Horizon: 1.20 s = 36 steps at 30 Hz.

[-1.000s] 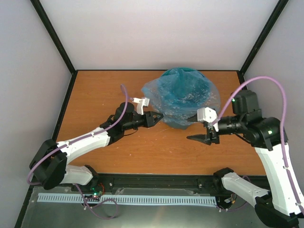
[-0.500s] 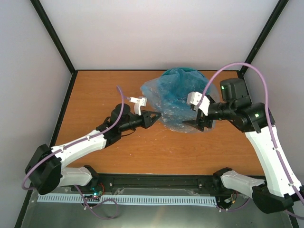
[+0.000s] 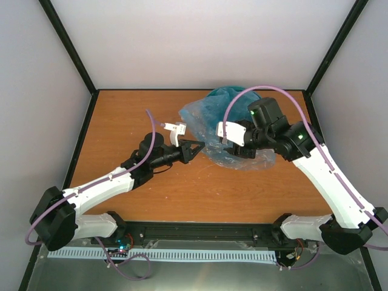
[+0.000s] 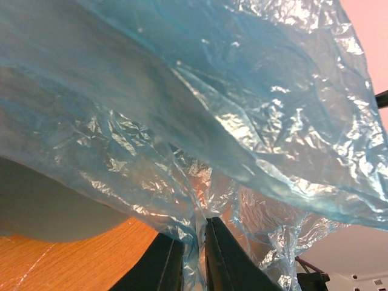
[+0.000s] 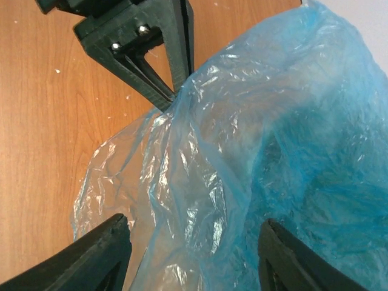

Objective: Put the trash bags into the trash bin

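The wooden table (image 3: pixel 121 115) sits inside white walls with black corner posts. Near its far edge, a thin, glossy, wrinkled light-blue bag (image 3: pixel 197 118) drapes over the dark teal bin (image 3: pixel 215 97), and its loose edge hangs above the table toward the arms. The right arm crosses above and hides part of both. The left tool (image 4: pixel 194 254) is nearly closed, pinching a fold of film at the bag's left side. The right tool (image 5: pixel 194 251) is spread wide over the bag, gripping nothing.

Wood table (image 3: pixel 115 115) w/ white walls (image 3: pixel 200 42) round it, black posts (image 3: pixel 68 45) in the back corners. Near edge: black rail (image 3: pixel 206 230), then a white slotted strip (image 3: pixel 163 254) on grey metal sheet (image 3: pixel 206 277)
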Each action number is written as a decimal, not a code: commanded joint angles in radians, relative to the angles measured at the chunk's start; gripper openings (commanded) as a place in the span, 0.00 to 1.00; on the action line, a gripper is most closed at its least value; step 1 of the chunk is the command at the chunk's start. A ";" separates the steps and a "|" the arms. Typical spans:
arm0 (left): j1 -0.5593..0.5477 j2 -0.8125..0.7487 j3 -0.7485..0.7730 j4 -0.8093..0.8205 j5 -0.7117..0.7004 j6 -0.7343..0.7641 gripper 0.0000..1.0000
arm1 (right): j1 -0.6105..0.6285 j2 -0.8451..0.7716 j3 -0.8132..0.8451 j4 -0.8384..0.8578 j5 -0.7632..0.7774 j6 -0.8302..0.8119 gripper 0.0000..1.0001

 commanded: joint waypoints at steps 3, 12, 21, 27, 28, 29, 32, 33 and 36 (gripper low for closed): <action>-0.008 -0.009 0.016 0.028 -0.005 0.028 0.10 | 0.032 0.020 0.032 0.022 0.138 0.039 0.43; -0.008 0.013 0.060 -0.025 -0.088 0.070 0.01 | -0.080 0.090 0.148 0.137 0.224 0.169 0.03; 0.013 0.149 0.236 -0.134 -0.166 0.151 0.01 | -0.421 0.182 0.163 0.297 0.023 0.280 0.03; 0.045 0.222 0.354 -0.192 -0.146 0.166 0.01 | -0.559 0.242 0.173 0.397 -0.023 0.367 0.03; 0.048 0.222 0.361 -0.199 -0.155 0.169 0.01 | -0.579 0.252 0.173 0.411 -0.024 0.374 0.03; 0.054 0.221 0.366 -0.205 -0.164 0.172 0.01 | -0.597 0.262 0.177 0.424 -0.028 0.380 0.03; 0.077 0.225 0.394 -0.235 -0.179 0.186 0.01 | -0.633 0.311 0.202 0.434 -0.054 0.389 0.03; 0.083 0.229 0.405 -0.249 -0.182 0.192 0.01 | -0.639 0.329 0.210 0.434 -0.060 0.391 0.03; 0.107 0.256 0.446 -0.289 -0.187 0.217 0.01 | -0.646 0.380 0.223 0.450 -0.040 0.388 0.03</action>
